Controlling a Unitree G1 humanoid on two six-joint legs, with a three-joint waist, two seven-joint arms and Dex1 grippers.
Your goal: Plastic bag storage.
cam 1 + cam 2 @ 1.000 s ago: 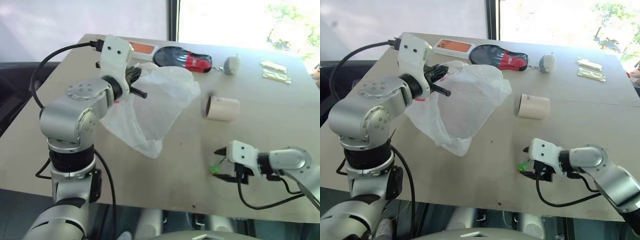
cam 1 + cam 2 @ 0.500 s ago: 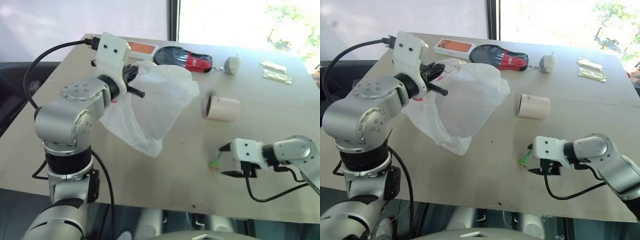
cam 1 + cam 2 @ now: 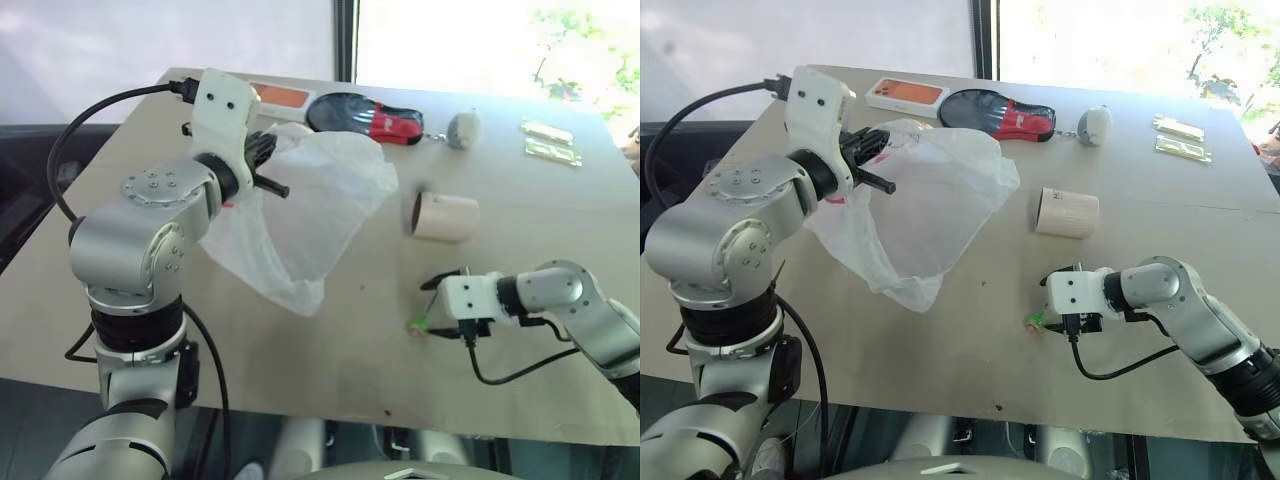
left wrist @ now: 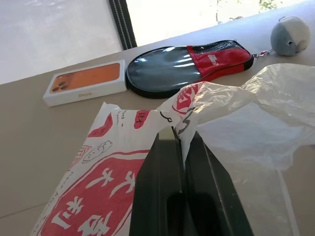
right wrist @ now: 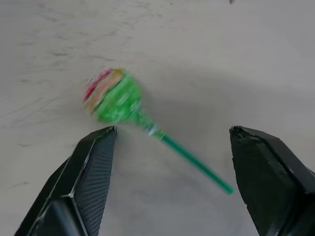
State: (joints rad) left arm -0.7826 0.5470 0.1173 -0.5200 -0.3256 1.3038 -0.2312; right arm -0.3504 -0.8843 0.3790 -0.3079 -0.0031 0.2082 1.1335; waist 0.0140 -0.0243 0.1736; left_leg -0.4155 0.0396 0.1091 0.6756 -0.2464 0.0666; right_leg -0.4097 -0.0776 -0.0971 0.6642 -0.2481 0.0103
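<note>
L gripper [image 4: 178,147] is clamped tight on the rim of the plastic bag [image 3: 305,215], holding it up above the table [image 3: 330,360]; the bag hangs from the pinch and billows toward the middle, its lower tip at or just off the tabletop, can't tell which. In the L wrist view the two black fingers sit pressed together w/ the red-printed film caught between them.

R gripper [image 5: 170,172] is low over the table near the front edge, jaws apart, nothing in them. A green-wrapped lollipop [image 5: 118,101] lies flat on the table between the spread fingers; its stick runs toward one fingertip, no contact seen.

Other stuff on the table, well apart from the action: beige cup [image 3: 445,216] on its side near the R arm, orange phone box [image 4: 84,82], black-and-red paddle case [image 4: 187,63], grey plush ball [image 4: 291,35], two gold-ish packets [image 3: 550,142] at the far R.

Step in hand, as a guess: bag is being kept up by the L arm while the R arm goes for the lollipop; bag itself isn't stowed yet, so early-to-mid task.

Next move probably needs: R gripper lower, jaws squared across the candy head or stick, then close. Stick is thin and flat on the table, so it may slip or skid. L grip shld hold firm; thin film can slide out.
</note>
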